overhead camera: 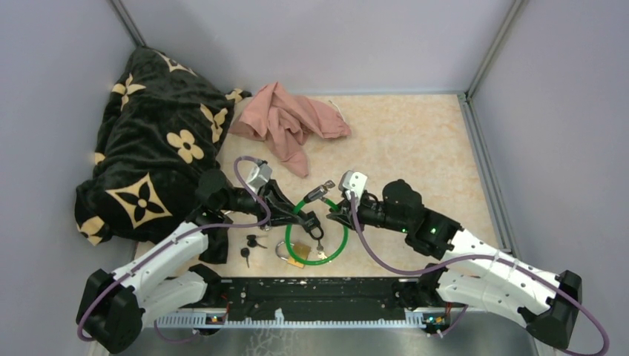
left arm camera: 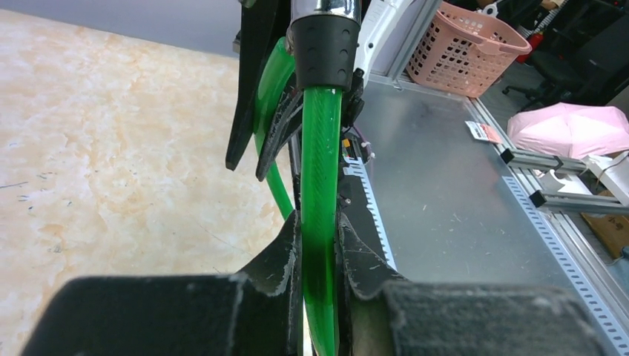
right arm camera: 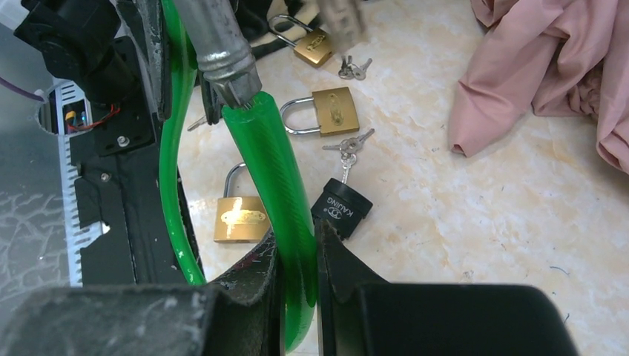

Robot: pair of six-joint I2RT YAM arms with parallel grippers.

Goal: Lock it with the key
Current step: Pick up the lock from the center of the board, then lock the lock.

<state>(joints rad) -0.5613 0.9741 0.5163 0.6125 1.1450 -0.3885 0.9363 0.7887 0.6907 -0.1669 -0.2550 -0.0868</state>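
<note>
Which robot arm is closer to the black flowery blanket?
Left. The left arm has its elbow right beside the blanket; the right arm is away on the other side of the green cable.

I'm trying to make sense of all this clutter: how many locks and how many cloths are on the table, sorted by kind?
Brass padlocks: 3
Black padlock: 1
Green cable lock: 1
Pink cloth: 1
Black flowered blanket: 1
Total: 7
Loose keys lie about too, but they are too small to count surely.
</note>
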